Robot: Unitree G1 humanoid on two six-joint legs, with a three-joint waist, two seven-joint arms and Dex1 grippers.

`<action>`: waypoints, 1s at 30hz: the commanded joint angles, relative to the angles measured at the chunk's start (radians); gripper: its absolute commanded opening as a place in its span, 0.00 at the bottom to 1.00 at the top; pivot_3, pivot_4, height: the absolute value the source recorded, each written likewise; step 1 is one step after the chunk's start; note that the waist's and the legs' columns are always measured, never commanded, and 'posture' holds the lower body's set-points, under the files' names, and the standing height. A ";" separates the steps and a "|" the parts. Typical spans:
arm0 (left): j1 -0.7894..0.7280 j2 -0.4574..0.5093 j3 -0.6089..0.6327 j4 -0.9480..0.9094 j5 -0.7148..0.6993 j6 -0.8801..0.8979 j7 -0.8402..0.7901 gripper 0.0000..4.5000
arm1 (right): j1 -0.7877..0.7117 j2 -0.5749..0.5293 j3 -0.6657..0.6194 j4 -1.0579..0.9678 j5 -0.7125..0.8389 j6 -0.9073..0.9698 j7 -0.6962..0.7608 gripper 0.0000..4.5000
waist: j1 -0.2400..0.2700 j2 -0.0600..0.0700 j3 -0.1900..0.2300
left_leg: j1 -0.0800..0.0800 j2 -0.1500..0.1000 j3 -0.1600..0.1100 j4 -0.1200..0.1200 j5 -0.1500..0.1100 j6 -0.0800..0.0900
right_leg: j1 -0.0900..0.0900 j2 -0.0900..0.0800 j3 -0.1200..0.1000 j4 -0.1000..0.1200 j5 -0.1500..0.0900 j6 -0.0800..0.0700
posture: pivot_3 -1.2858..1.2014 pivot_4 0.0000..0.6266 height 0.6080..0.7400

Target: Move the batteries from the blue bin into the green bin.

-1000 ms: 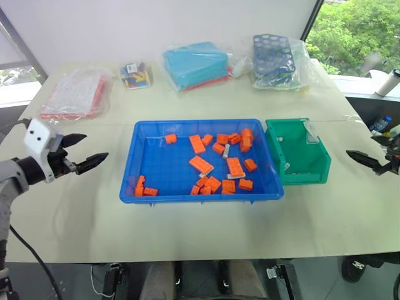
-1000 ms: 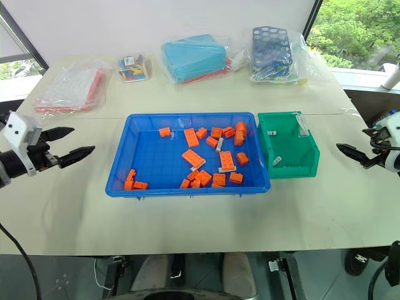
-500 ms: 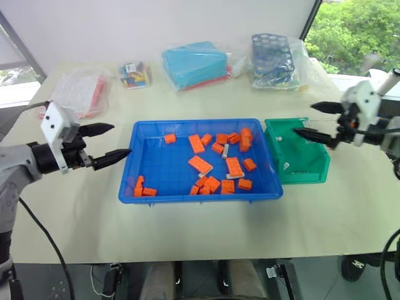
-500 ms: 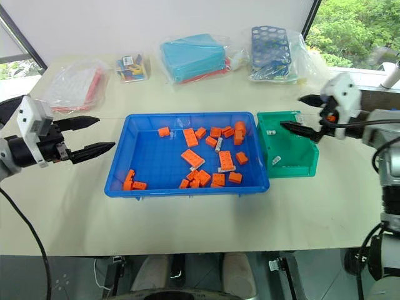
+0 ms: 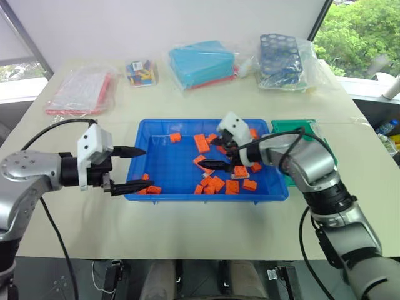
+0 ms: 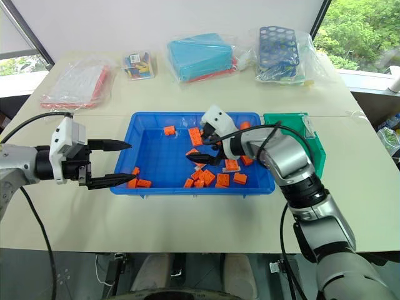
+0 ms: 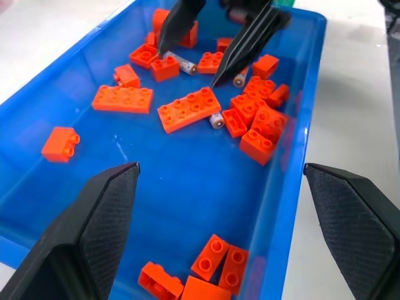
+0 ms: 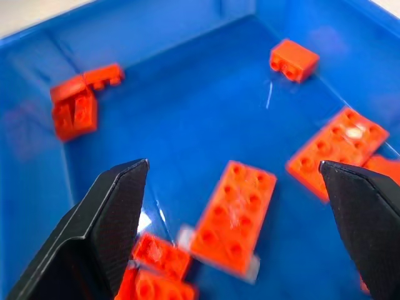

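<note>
Batteries (image 7: 182, 62) lie among orange bricks (image 7: 188, 109) toward the blue bin's (image 5: 156, 154) green-bin (image 5: 306, 125) end. Right gripper (image 5: 217, 156) hangs spread over them, empty; it should straddle one cylinder crosswise, avoiding bricks. Left gripper (image 5: 129, 169) waits spread at the opposite rim.

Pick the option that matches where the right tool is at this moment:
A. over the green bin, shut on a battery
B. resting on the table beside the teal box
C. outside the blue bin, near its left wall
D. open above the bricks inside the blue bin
D. The right tool stands open over the orange bricks inside the blue bin, holding nothing.
</note>
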 commanded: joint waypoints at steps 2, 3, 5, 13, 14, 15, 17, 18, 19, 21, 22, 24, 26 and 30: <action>-0.049 0.001 -0.032 0.006 0.015 -0.028 -0.015 0.98 | -0.015 0.045 0.041 0.027 -0.035 0.015 -0.042 1.00 | -0.003 -0.001 0.000 | 0.000 0.000 0.000 0.000 0.000 0.000 | 0.000 0.000 0.000 0.000 0.000 0.001 | 0.52 0.24 0.98; -0.056 0.000 -0.035 0.009 0.015 -0.028 -0.015 0.98 | -0.018 0.050 0.045 0.041 -0.042 0.016 -0.050 1.00 | -0.004 -0.001 0.000 | 0.000 0.000 0.000 0.000 0.000 0.001 | 0.000 0.000 0.000 0.000 0.001 0.003 | 0.52 0.24 0.98; -0.064 -0.002 -0.039 0.013 0.015 -0.029 -0.014 0.98 | -0.023 0.057 0.049 0.063 -0.051 0.016 -0.060 1.00 | -0.004 -0.001 0.000 | 0.000 0.000 0.000 -0.001 0.000 0.001 | -0.001 0.001 0.000 0.000 0.002 0.003 | 0.52 0.24 0.98; -0.072 -0.008 -0.052 0.037 0.032 -0.056 -0.019 0.98 | -0.017 0.067 0.073 0.122 -0.085 0.005 -0.071 1.00 | -0.007 -0.001 0.000 | 0.000 0.002 0.001 -0.001 0.000 0.001 | -0.001 0.005 0.000 0.000 0.002 0.003 | 0.52 0.24 0.98; -0.075 -0.011 -0.053 0.039 0.032 -0.057 -0.019 0.98 | -0.016 0.068 0.080 0.133 -0.092 -0.003 -0.071 1.00 | -0.007 -0.001 0.000 | 0.000 0.002 0.001 -0.001 0.000 0.001 | -0.001 0.005 0.000 0.000 0.002 0.003 | 0.52 0.24 0.98; -0.078 -0.013 -0.053 0.038 0.032 -0.057 -0.018 0.98 | -0.016 0.067 0.083 0.138 -0.097 -0.007 -0.070 1.00 | -0.007 -0.001 0.000 | 0.000 0.002 0.001 -0.001 0.000 0.001 | -0.001 0.005 0.000 0.000 0.002 0.003 | 0.52 0.24 0.98; -0.085 -0.017 -0.055 0.040 0.032 -0.056 -0.016 0.99 | -0.016 0.072 0.087 0.149 -0.105 -0.015 -0.067 0.95 | -0.007 -0.001 0.000 | 0.000 0.002 0.001 -0.001 0.000 0.001 | -0.001 0.005 0.000 0.000 0.002 0.003 | 0.52 0.24 0.98; -0.090 -0.019 -0.057 0.042 0.033 -0.056 -0.015 1.00 | -0.017 0.077 0.088 0.155 -0.108 -0.018 -0.066 0.89 | -0.007 -0.001 0.000 | 0.000 0.002 0.001 -0.001 0.000 0.001 | -0.001 0.005 0.000 0.000 0.002 0.003 | 0.52 0.24 0.98; -0.096 -0.021 -0.059 0.047 0.036 -0.057 -0.014 1.00 | -0.019 0.081 0.092 0.161 -0.112 -0.025 -0.064 0.81 | -0.007 -0.001 0.000 | 0.000 0.002 0.001 -0.001 0.000 0.001 | -0.001 0.005 0.000 0.000 0.002 0.003 | 0.52 0.24 0.98; -0.107 -0.023 -0.061 0.055 0.039 -0.057 -0.012 1.00 | -0.022 0.089 0.094 0.169 -0.117 -0.032 -0.060 0.58 | -0.007 -0.001 0.000 | 0.000 0.002 0.001 -0.001 0.000 0.001 | -0.001 0.005 0.000 0.000 0.002 0.004 | 0.52 0.24 0.98; -0.111 -0.023 -0.062 0.057 0.039 -0.056 -0.011 1.00 | -0.025 0.092 0.098 0.173 -0.120 -0.038 -0.056 0.45 | -0.007 -0.001 0.000 | 0.000 0.002 0.001 -0.001 0.000 0.001 | -0.001 0.006 0.000 0.000 0.002 0.004 | 0.52 0.24 0.98; -0.117 -0.023 -0.062 0.061 0.040 -0.057 -0.010 1.00 | -0.037 0.106 0.103 0.190 -0.127 -0.051 -0.052 0.27 | -0.007 -0.001 0.000 | 0.000 0.001 0.001 -0.001 0.000 0.001 | -0.001 0.006 0.000 0.001 0.002 0.004 | 0.52 0.24 0.98; -0.124 -0.023 -0.064 0.068 0.041 -0.058 -0.009 1.00 | -0.058 0.130 0.107 0.216 -0.137 -0.072 -0.052 0.28 | -0.007 -0.001 0.000 | 0.000 0.001 0.001 -0.001 0.000 0.001 | -0.001 0.006 0.000 0.001 0.002 0.004 | 0.52 0.24 0.98; -0.135 -0.029 -0.072 0.076 0.044 -0.061 -0.008 1.00 | -0.123 0.228 0.119 0.300 -0.153 -0.150 -0.045 0.28 | -0.012 -0.001 0.000 | 0.000 0.002 0.001 -0.001 0.000 0.001 | -0.002 0.007 0.000 0.001 0.002 0.005 | 0.52 0.24 0.98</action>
